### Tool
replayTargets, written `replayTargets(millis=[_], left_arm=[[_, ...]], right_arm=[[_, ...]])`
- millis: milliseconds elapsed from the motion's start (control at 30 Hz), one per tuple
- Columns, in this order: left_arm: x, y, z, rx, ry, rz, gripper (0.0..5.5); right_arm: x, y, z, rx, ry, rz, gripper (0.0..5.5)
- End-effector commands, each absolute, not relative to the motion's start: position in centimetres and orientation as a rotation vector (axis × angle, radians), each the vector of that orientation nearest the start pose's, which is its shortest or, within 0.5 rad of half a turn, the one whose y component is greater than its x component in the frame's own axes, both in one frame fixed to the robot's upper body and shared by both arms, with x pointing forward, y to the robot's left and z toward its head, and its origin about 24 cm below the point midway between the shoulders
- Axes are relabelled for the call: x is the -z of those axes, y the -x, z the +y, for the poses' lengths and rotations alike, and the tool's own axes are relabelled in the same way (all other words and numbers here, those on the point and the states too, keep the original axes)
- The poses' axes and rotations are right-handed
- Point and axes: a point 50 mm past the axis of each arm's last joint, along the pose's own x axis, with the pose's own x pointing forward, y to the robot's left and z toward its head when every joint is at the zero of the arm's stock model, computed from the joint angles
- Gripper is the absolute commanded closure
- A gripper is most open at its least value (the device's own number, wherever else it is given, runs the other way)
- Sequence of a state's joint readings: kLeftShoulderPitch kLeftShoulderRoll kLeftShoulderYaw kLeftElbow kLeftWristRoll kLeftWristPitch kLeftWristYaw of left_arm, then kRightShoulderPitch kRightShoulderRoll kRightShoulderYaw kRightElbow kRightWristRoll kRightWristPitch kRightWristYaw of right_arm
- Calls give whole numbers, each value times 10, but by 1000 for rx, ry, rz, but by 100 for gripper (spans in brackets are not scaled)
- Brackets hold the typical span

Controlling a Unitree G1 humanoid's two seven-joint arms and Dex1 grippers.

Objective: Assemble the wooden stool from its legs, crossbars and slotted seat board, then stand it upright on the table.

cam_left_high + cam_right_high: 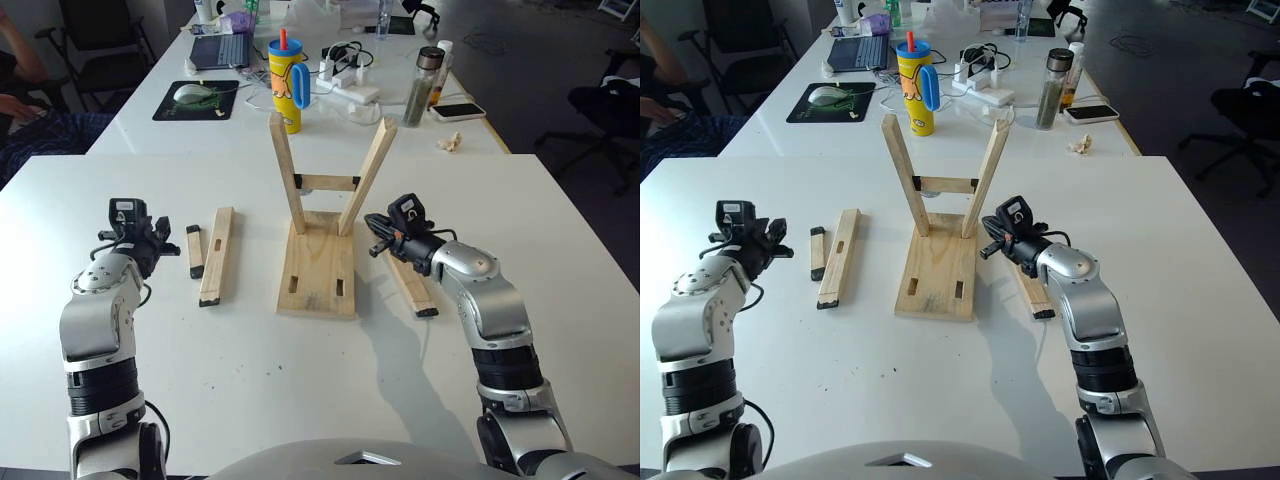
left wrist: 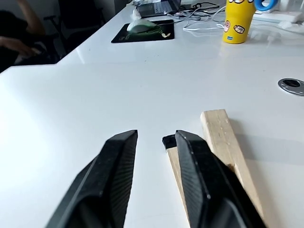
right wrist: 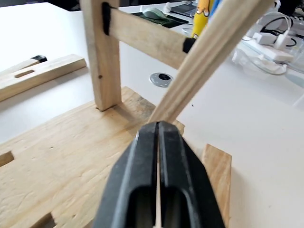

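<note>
You are midway through the build. The seat board lies flat at the centre of the head view, with two legs standing in its far slots, tied by a crossbar; the two near slots are empty. Your right gripper, fingers pressed together on nothing, sits by the foot of the right-hand leg, with a spare leg lying just under it. Left of centre, your left gripper gapes empty beside a short crossbar and a loose leg. Next, I judge, you must grasp and join those.
</note>
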State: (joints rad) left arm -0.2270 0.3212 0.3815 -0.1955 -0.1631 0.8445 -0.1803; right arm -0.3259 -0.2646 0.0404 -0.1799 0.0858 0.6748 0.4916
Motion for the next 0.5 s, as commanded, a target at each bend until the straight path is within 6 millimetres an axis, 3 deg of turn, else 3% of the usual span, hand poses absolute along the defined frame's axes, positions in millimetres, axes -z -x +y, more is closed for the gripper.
replayTargets(millis=[33, 100, 333, 500], left_arm=[[-79, -269, 260, -126, 111, 408, 334], [-74, -271, 257, -110, 124, 426, 307], [-54, -281, 258, -90, 137, 475, 303], [-42, -286, 259, -97, 123, 503, 303]], right_arm=[[-112, -301, -145, -518, 51, 200, 524], [-112, -300, -144, -536, -5, 207, 496], [-109, -299, -136, -559, -14, 217, 383], [-108, -298, -130, -583, -21, 225, 383]])
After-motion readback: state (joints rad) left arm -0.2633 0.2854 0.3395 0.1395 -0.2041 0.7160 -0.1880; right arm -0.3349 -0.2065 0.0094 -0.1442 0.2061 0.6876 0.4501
